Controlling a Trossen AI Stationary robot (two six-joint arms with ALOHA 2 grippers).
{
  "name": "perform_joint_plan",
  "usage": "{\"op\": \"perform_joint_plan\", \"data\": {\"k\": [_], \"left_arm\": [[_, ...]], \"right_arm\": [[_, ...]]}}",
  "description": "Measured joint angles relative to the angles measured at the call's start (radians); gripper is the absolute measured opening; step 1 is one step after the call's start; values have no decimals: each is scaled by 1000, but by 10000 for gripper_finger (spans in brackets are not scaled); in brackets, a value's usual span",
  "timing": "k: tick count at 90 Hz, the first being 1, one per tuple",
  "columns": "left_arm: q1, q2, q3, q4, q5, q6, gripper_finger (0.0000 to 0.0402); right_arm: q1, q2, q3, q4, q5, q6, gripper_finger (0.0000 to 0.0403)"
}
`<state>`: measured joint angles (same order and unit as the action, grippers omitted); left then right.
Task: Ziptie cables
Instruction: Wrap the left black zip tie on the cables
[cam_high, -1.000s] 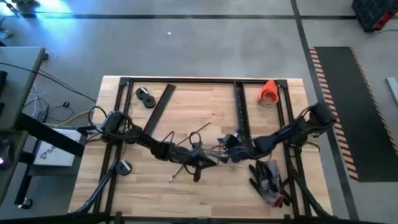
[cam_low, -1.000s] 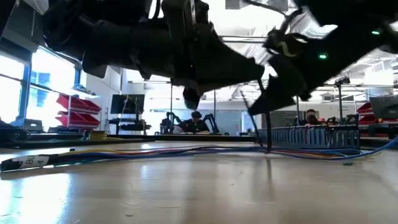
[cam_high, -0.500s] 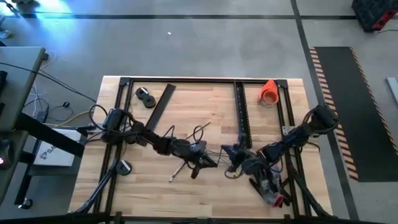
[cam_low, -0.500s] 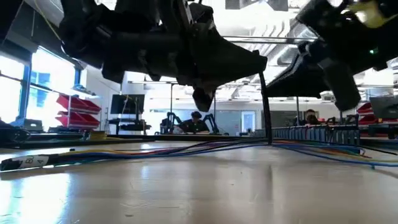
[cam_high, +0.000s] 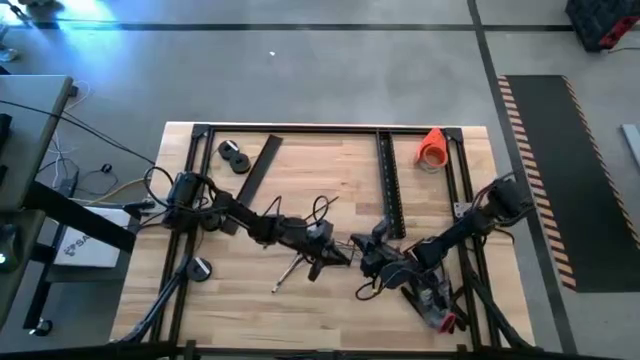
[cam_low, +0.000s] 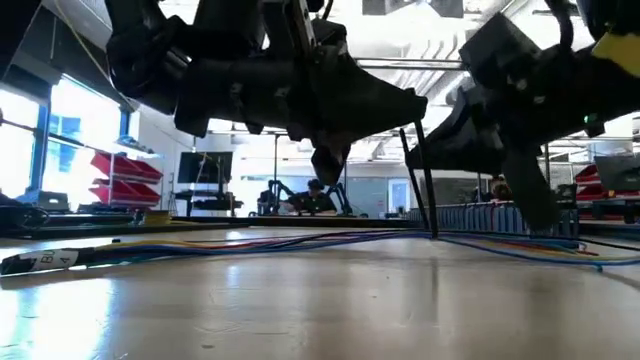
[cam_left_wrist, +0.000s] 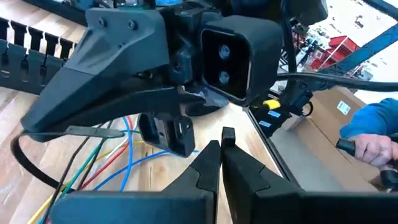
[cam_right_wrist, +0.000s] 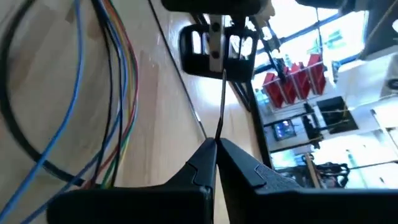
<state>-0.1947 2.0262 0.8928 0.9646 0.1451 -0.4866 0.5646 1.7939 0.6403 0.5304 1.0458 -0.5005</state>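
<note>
The two dark arms meet near the middle of the light wooden bench (cam_high: 230, 300), toward its front. The left pincer (cam_high: 328, 255) hangs over the wood, and in the left wrist view its two dark fingers (cam_left_wrist: 208, 163) are pressed tight together with a thin black strip standing up between their tips. The right pincer (cam_high: 372, 262) is just beside it, facing it. In the right wrist view its fingers (cam_right_wrist: 205, 160) are clenched on a thin dark zip tie strip (cam_right_wrist: 221, 106) that runs straight out from the tips toward the other pincer. In the low view this same thin strip (cam_low: 423, 180) slants down from between the two arms and touches the bench. The cables (cam_low: 300, 240), a bunch of long thin limp wires in blue, red, yellow and green, lie flat on the wood under both pincers and spread out to each side. In the high view they show as thin faint lines (cam_high: 320, 212) between the arms. A long flat black strip with holes (cam_high: 389, 180) lies toward the back on the right side. An orange cone-shaped roll (cam_high: 432, 147) sits at the far right corner. A person's hand in a blue sleeve (cam_left_wrist: 367, 146) shows beyond the bench edge in the left wrist view.
</note>
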Motion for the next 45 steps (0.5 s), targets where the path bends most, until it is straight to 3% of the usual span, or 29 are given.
{"op": "perform_joint_plan", "data": {"k": [45], "left_arm": [[0,0,0,-3,1,0,0]], "right_arm": [[27,0,0,84,-44,-136,0]]}}
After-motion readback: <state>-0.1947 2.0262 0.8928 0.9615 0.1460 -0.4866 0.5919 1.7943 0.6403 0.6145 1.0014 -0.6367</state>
